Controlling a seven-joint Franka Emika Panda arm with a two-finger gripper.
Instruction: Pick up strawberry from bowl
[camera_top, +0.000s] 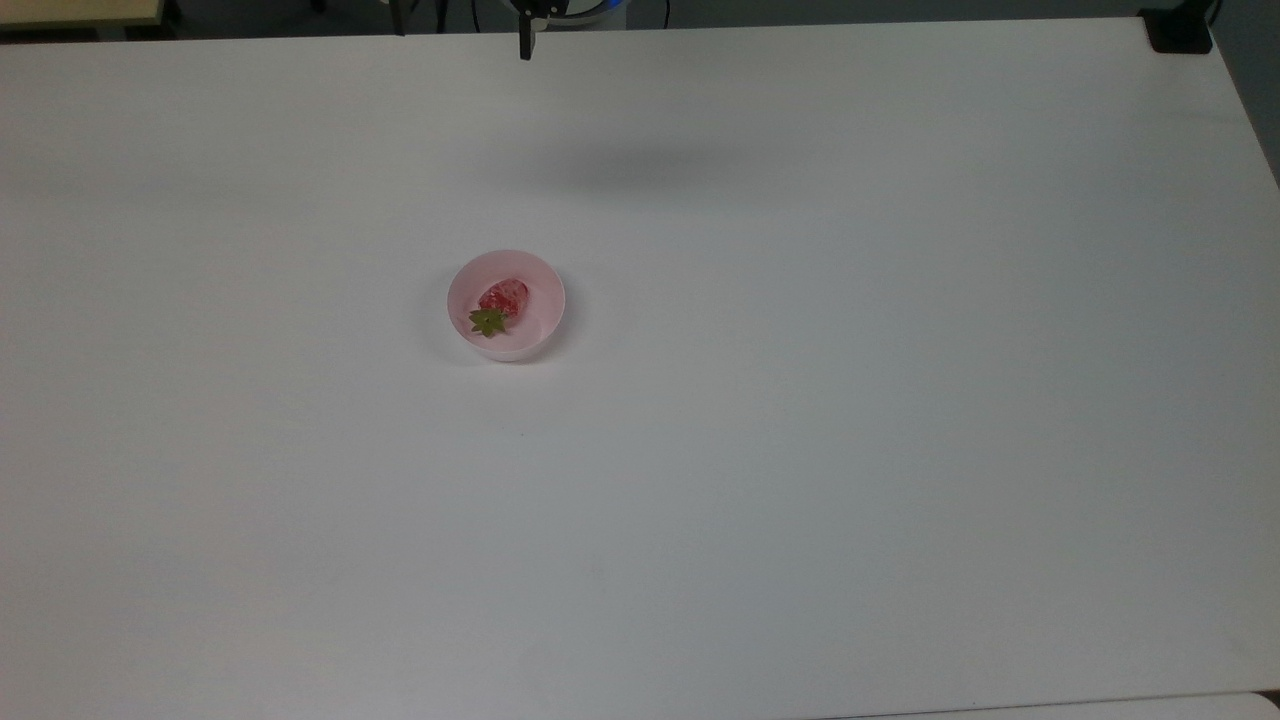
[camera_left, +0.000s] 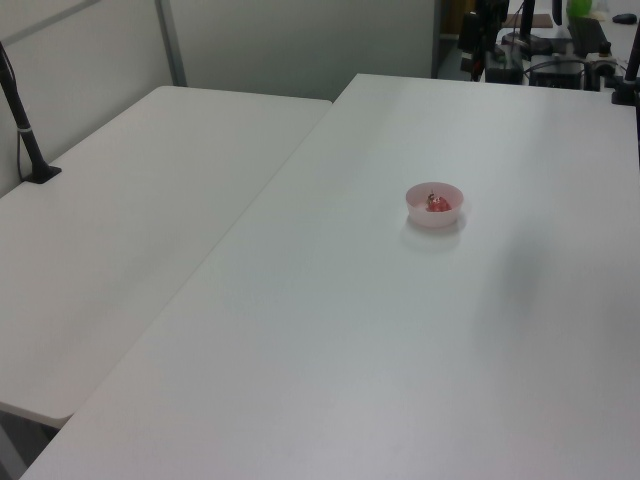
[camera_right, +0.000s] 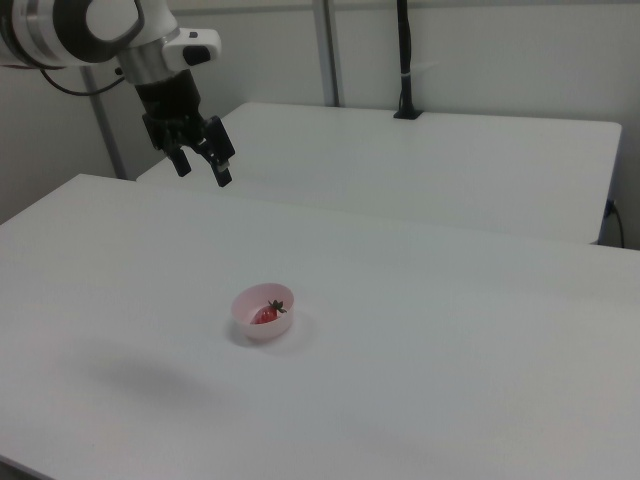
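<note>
Held high above the white table (camera_right: 450, 330), my gripper (camera_right: 203, 168) has its two dark fingers spread apart, empty. Glossy red with a green leafy cap, the strawberry (camera_right: 266, 314) lies inside the pale pink bowl (camera_right: 247, 322), well below me, toward the right view's right.

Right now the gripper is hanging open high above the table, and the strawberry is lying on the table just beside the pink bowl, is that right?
Not quite. The strawberry lies inside the pink bowl, not beside it; the top view shows it against the bowl's inner wall, green cap toward the top view's lower left. The rest holds: in the right view the gripper hangs open, high above the table.
</note>
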